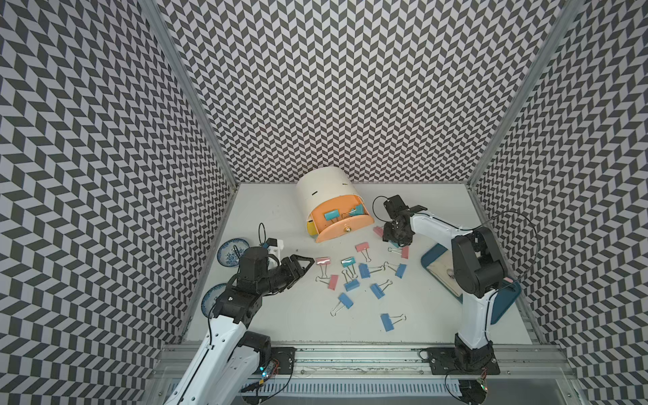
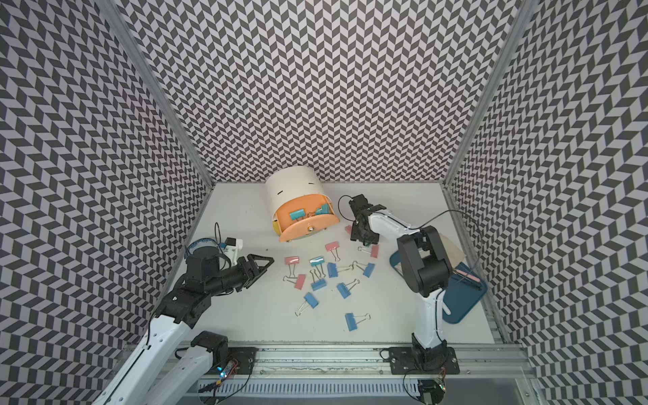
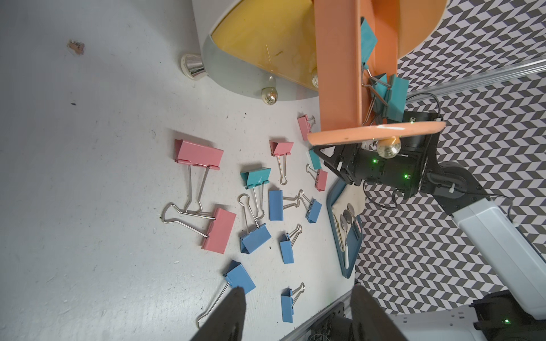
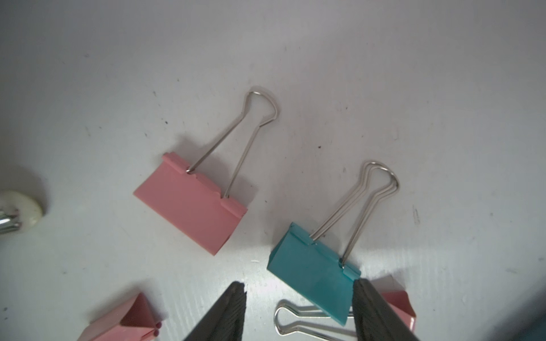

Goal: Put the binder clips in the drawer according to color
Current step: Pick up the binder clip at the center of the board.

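Straddling teal clip [image 4: 313, 274] | right gripper [image 4: 299, 283] released around it | left gripper [image 3: 298, 290] released, empty

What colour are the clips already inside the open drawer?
Teal. The clips in the orange drawer show best in a top view.

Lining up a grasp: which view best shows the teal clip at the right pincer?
Right wrist: the teal clip fills the foreground at the right pincer. Left wrist shows part; both top views largely hide it behind the arm.
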Controlling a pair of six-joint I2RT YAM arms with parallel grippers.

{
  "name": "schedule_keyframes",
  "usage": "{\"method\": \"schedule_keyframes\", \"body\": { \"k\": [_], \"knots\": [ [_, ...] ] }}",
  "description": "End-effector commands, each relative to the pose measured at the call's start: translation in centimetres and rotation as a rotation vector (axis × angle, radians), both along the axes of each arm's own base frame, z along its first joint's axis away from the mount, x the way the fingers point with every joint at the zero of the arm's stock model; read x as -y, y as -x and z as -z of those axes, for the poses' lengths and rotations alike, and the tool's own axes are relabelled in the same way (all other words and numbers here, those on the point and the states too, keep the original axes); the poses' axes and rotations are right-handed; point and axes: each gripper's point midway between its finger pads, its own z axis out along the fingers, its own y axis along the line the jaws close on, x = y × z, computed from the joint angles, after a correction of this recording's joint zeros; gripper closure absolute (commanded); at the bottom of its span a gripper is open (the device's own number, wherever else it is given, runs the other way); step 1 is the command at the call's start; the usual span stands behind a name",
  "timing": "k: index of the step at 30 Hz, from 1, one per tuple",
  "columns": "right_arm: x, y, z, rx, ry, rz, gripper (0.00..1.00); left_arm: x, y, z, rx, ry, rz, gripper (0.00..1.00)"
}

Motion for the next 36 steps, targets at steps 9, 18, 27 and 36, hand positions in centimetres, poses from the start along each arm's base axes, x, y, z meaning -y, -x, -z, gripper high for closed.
{"method": "schedule_keyframes", "body": {
  "k": [9,18,27,36],
  "knots": [
    [-0.5,0.7,-1.9,0.024,-0.139,0.198,0.36,0.1,-0.9,-1.3,0.037,-0.002,0.005,0.39],
    [-0.6,-0.3,-2.7,0.041,-0.193,0.325,0.35,0.3,-1.1,-1.4,0.044,-0.007,0.021,0.39],
    [0.9,-0.8,-2.4,0.027,-0.163,0.393,0.35,0.3,-1.1,-1.2,0.046,-0.015,0.026,0.39],
    [1.3,-0.9,-1.2,-0.003,-0.145,0.395,0.35,0.3,-1.5,-1.2,0.049,-0.015,0.027,0.39]
  ]
}}
